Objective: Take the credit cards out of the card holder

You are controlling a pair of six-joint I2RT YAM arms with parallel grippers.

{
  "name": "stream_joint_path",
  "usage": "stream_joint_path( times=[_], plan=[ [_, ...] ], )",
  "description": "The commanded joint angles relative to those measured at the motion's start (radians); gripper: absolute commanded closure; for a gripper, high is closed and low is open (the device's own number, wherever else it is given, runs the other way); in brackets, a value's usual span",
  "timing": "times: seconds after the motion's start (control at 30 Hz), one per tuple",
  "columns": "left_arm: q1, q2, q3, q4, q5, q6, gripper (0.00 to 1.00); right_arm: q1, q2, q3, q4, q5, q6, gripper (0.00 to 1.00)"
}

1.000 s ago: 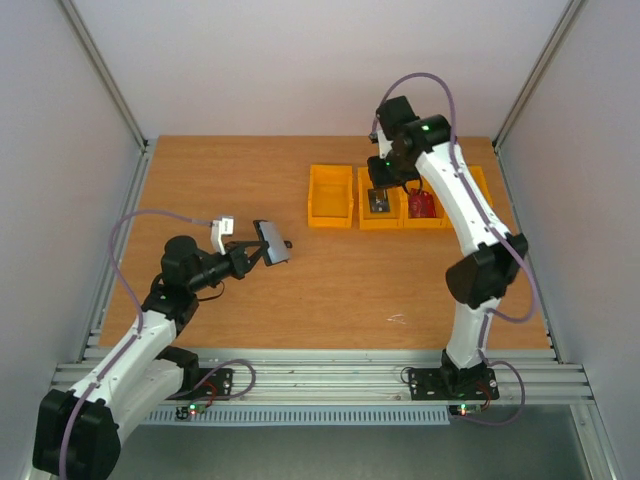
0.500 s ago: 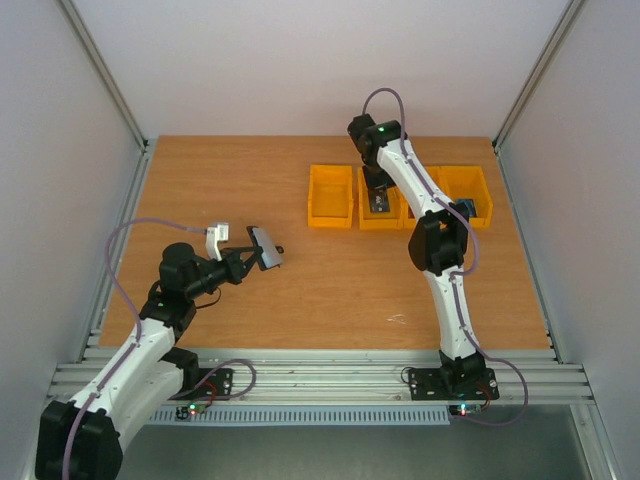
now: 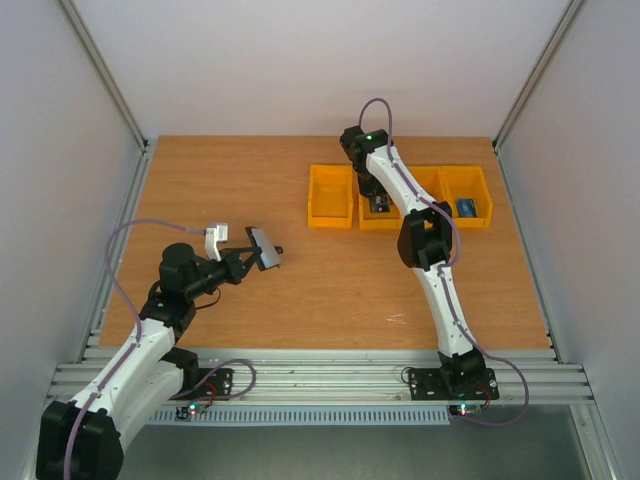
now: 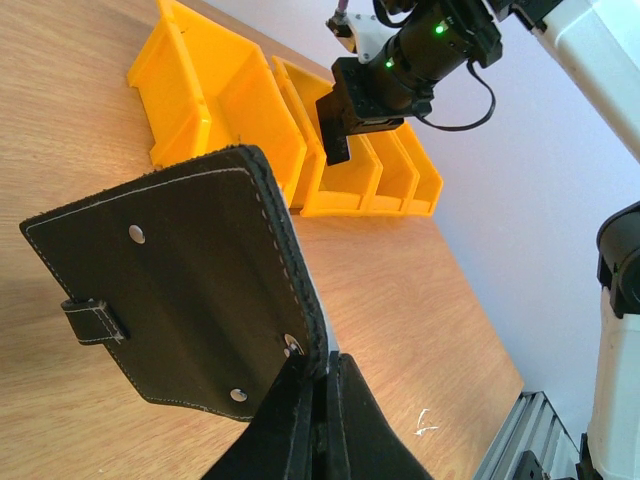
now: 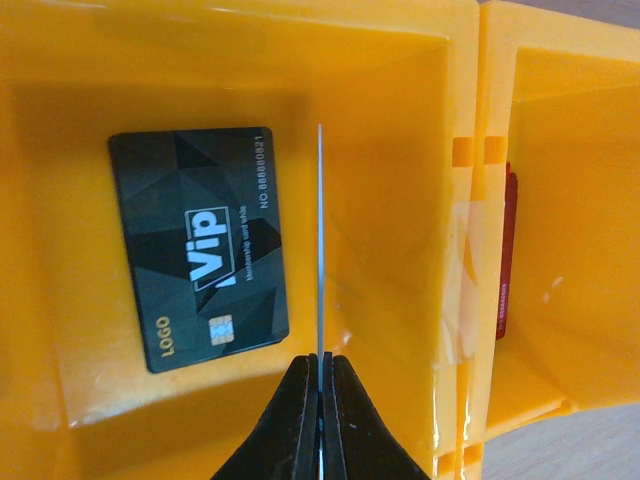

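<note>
card (image 5: 320,240) pinched edge-on in right gripper (image 5: 320,372), over yellow bin (image 5: 410,120) holding black vip card (image 5: 198,250). left gripper (image 4: 322,395) clamps card holder (image 4: 180,290) off bench (image 4: 60,420). best lower first, then let go so it lands flat.

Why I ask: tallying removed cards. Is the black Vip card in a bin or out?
In. The Vip card lies flat inside the yellow bin.

Black wallet (image 4: 180,290); yellow bins (image 4: 215,95); black faceted card (image 5: 200,250).
</note>
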Motion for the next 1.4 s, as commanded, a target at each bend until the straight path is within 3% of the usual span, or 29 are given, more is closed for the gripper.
stream_joint_path(
  times=[0.0, 1.37],
  plan=[
    [0.006, -0.021, -0.009, 0.051, -0.009, 0.018, 1.0, 0.008, 0.047, 0.056, -0.022, 0.075, 0.047, 0.99],
    [0.007, 0.019, -0.001, 0.051, -0.009, 0.011, 1.0, 0.018, 0.2, 0.126, 0.03, -0.081, 0.132, 0.98]
  ],
)
